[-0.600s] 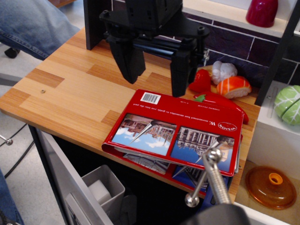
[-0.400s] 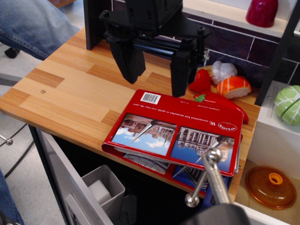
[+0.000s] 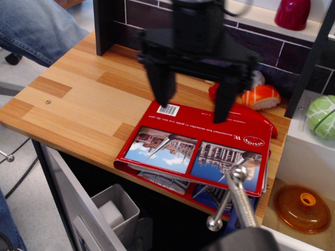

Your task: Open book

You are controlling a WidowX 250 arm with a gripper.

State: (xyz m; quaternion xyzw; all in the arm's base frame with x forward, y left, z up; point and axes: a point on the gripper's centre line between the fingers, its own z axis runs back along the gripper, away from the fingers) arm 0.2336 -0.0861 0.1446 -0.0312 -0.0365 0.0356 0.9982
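The red book (image 3: 201, 149) lies closed at the front right of the wooden counter (image 3: 73, 104), cover up, with two building photos, a white barcode and white text. Its front edge lies near the counter's front edge. My black gripper (image 3: 193, 107) hangs open just above the book's far edge. The left finger (image 3: 161, 83) is over the barcode corner, the right finger (image 3: 226, 97) over the far right part of the cover. The fingers are blurred. Blue printed booklets (image 3: 220, 196) stick out from under the book's front edge.
Toy food lies behind the book: a red pepper (image 3: 213, 91), a salmon sushi (image 3: 261, 97). A green cabbage (image 3: 322, 116) sits on a white unit at right. An orange lid (image 3: 303, 206) lies lower right. A metal rod (image 3: 235, 196) rises in the foreground. A grey bin (image 3: 112, 209) stands below.
My gripper has moved right and down towards the book's far edge, now covering the garlic and most of the red pepper. The book has not moved.
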